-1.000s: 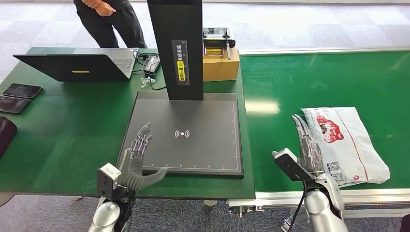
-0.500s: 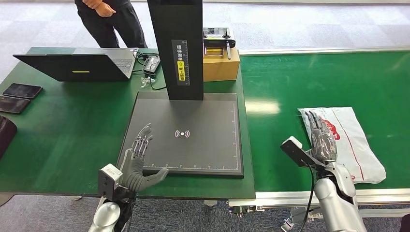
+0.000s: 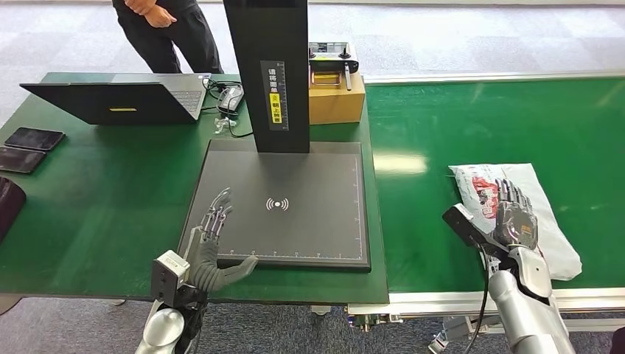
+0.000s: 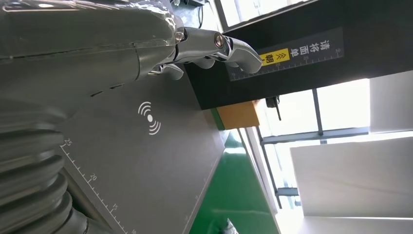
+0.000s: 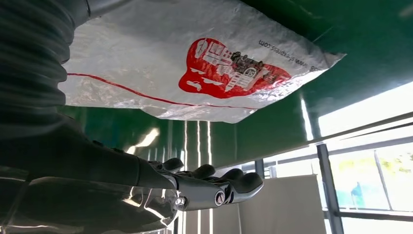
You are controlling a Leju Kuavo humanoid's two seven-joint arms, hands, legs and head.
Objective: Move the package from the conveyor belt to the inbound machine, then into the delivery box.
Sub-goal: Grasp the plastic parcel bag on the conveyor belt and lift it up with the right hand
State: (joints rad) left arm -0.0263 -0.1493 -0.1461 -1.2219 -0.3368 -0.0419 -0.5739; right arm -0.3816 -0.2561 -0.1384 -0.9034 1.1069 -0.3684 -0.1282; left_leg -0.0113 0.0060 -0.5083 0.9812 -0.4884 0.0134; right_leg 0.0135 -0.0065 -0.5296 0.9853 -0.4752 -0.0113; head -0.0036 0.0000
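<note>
A white plastic mailer package (image 3: 549, 214) with red print lies flat on the green conveyor belt (image 3: 472, 125) at the right; the right wrist view shows its red logo (image 5: 229, 73). My right hand (image 3: 514, 218) hovers above the package's near left part, fingers spread and holding nothing. My left hand (image 3: 210, 247) is open at the front left corner of the inbound machine's dark scan plate (image 3: 295, 203), fingers stretched over the plate. The machine's black column (image 3: 267, 70) rises behind the plate.
An open laptop (image 3: 118, 99), two phones (image 3: 26, 147) and cables lie on the green table at the left. A cardboard box (image 3: 336, 96) with a controller on it stands behind the plate. A person (image 3: 166, 29) stands at the back left.
My right hand has moved right and forward, from beside the package's left edge to above it. The package has drifted slightly along the belt. The left hand has stayed put.
</note>
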